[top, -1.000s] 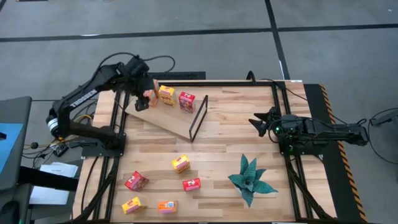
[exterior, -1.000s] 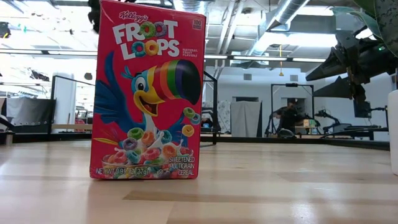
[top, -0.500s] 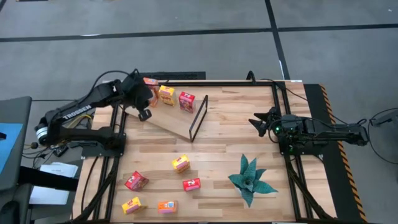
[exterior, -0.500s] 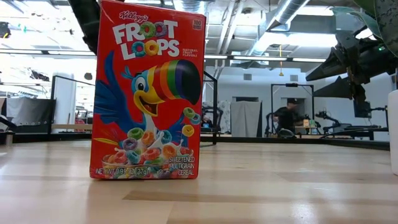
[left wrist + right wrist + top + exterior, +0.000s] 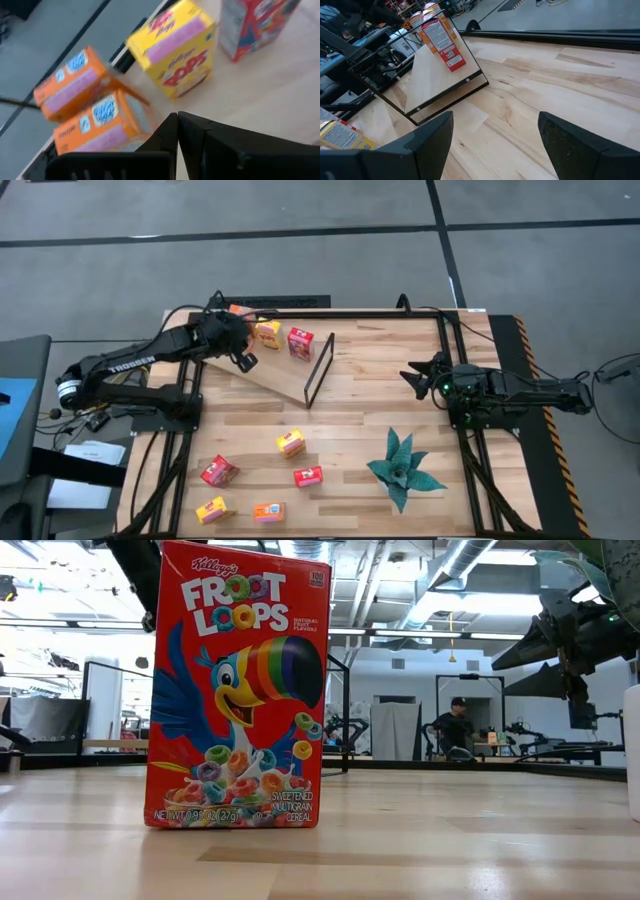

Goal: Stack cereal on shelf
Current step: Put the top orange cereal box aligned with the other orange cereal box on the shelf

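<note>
High view: the left gripper hangs over the near edge of the shelf, its two fingers pressed together on nothing. Just beyond its tip stand a yellow box and a red box on the board; an orange box sits at the board's far corner, behind the arm. The left wrist view shows the closed fingers with two orange boxes just ahead and to one side of them, the yellow box farther ahead, and the red box beyond that. The shelf's black frame stands well to the tip's right. Five more boxes lie loose on the tabletop, well away from this gripper toward the front edge; one of them, the Froot Loops box, fills the low view. The right gripper waits with fingers spread, on the far side of the frame from the left gripper.

Judgement: with the left gripper empty, the step in hand is nudging the orange boxes into place on the shelf with the closed fingers. To do it well, it should keep the fingers shut and push gently, so that the orange boxes settle beside the others without toppling them.
</note>
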Robot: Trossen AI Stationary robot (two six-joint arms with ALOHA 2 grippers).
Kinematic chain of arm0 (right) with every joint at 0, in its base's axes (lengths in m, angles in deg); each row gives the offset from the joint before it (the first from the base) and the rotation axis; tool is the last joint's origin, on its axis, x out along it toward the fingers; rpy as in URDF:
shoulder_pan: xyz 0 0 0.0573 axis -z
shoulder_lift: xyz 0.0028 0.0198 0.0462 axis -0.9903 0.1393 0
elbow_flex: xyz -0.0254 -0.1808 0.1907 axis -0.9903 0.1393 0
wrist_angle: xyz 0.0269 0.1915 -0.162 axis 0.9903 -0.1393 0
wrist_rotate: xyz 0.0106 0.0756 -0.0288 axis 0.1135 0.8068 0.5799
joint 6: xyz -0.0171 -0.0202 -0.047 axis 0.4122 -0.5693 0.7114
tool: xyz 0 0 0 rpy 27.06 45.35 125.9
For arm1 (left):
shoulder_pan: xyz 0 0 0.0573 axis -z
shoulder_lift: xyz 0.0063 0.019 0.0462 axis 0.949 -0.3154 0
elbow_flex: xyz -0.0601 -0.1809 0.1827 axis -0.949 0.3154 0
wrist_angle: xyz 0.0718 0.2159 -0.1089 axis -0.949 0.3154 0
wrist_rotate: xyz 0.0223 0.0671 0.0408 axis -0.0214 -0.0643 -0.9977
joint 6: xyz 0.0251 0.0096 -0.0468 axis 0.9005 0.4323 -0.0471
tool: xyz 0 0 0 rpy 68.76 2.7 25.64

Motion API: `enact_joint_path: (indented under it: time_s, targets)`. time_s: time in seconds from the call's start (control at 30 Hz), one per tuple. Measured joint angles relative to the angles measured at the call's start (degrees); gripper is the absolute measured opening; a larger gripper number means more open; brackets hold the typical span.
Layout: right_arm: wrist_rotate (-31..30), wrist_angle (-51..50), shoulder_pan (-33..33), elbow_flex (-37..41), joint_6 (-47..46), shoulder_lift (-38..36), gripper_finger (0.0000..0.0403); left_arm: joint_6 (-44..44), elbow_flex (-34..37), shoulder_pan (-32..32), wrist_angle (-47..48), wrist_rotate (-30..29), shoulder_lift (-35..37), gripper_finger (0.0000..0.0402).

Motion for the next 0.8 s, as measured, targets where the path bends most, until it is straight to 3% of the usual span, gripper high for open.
enact_joint_path:
  time_s: [0.8]
  targets:
    - [-0.02, -0.02, 0.00, 0.00, 0.02, 0.00, 0.0317, -3.41, 3.73, 0.29, -2.10, -8.79, -0.02, 0.0000]
